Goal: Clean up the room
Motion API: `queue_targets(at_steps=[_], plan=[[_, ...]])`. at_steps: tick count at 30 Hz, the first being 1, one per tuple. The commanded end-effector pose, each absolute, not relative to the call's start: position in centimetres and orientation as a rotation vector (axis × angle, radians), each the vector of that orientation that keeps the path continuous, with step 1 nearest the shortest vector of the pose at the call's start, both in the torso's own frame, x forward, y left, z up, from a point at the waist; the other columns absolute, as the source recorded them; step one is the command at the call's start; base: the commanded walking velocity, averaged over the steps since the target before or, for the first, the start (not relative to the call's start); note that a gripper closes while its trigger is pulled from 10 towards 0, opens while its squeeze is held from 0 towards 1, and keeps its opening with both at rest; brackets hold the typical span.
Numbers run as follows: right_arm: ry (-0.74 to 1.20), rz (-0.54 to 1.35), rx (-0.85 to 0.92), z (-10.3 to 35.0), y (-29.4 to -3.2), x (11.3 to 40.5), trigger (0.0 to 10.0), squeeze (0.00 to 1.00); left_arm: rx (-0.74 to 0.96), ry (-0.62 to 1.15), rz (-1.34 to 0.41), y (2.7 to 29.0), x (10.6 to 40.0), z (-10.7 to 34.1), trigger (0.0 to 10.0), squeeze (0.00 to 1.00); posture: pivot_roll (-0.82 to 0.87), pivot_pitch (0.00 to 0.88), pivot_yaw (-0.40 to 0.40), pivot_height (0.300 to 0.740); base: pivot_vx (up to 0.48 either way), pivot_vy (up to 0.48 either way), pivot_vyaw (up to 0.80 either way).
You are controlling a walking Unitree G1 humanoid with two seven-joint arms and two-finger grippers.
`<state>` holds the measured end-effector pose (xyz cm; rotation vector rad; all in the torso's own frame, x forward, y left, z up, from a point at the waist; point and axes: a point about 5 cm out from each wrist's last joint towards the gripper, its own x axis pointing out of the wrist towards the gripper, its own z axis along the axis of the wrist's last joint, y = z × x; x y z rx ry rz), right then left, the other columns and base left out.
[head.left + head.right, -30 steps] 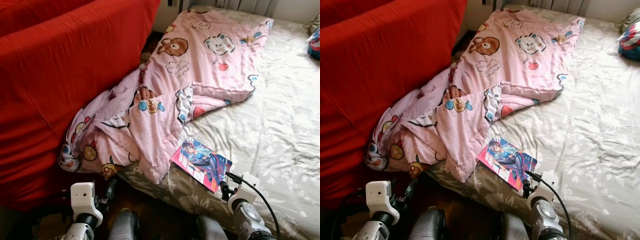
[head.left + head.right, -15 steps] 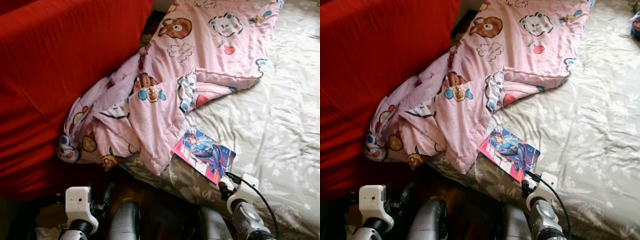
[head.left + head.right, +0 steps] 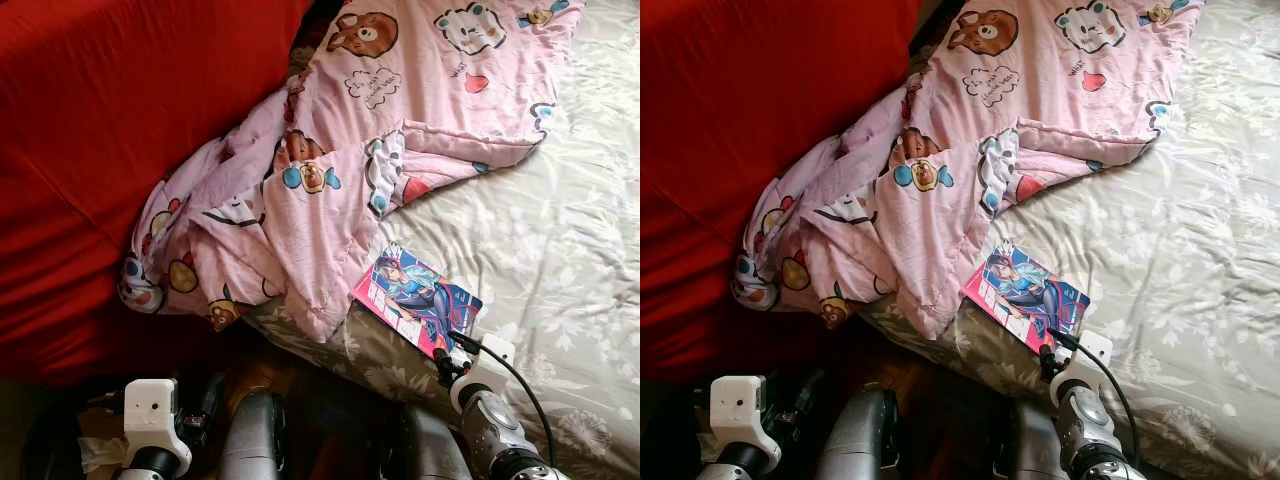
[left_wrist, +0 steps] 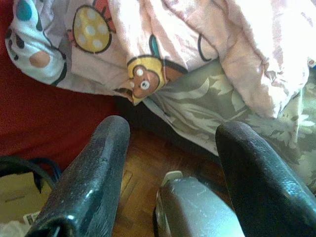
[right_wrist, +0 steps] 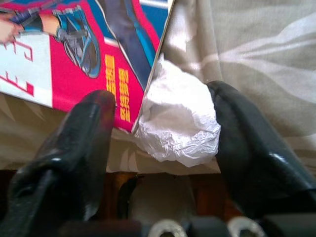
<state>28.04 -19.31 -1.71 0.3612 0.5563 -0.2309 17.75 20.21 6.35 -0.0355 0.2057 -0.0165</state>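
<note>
At bed edge, right gripper wide open round crumpled tissue, beside comic.

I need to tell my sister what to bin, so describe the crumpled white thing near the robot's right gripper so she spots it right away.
Start at the bed with the pale floral sheet and go to its near edge, past the tip of the pink cartoon blanket. A pink-and-blue comic book lies there, and the crumpled white tissue sits against its near corner, between the open fingers of the right gripper. It is the plain, wrinkled, unprinted one.
</note>
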Motion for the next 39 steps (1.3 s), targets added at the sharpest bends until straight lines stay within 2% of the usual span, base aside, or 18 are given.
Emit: queue_targets(at_steps=[1, 23, 35, 39], plan=[[0.594, -0.235, 0.361, -2.6, -19.2, 27.1, 0.0, 0.00, -0.029, 0.248, -0.002, 20.7, 17.0, 6.0, 10.0, 0.00, 0.20, 0.368, 0.032, 0.655, 0.000, 0.000, 0.00], [0.643, -0.206, 0.366, -3.7, -17.8, 26.0, 0.0, 0.00, -0.017, 0.261, -0.012, 21.2, 18.0, 5.8, 10.0, 0.00, 0.20, 0.326, 0.055, 0.655, 0.000, 0.000, 0.00], [0.614, -0.266, 0.389, -3.7, -18.6, 25.7, 0.0, 0.00, 0.000, 0.259, -0.004, 21.9, 19.8, 4.9, 10.0, 0.00, 0.19, 0.228, 0.066, 0.655, 0.000, 0.000, 0.00], [0.588, -0.304, 0.366, -3.8, -19.0, 25.4, 0.0, 0.00, 0.011, 0.283, 0.013, 22.5, 20.6, 3.5, 10.0, 0.00, 0.17, 0.161, 0.057, 0.655, 0.000, 0.000, 0.00]])
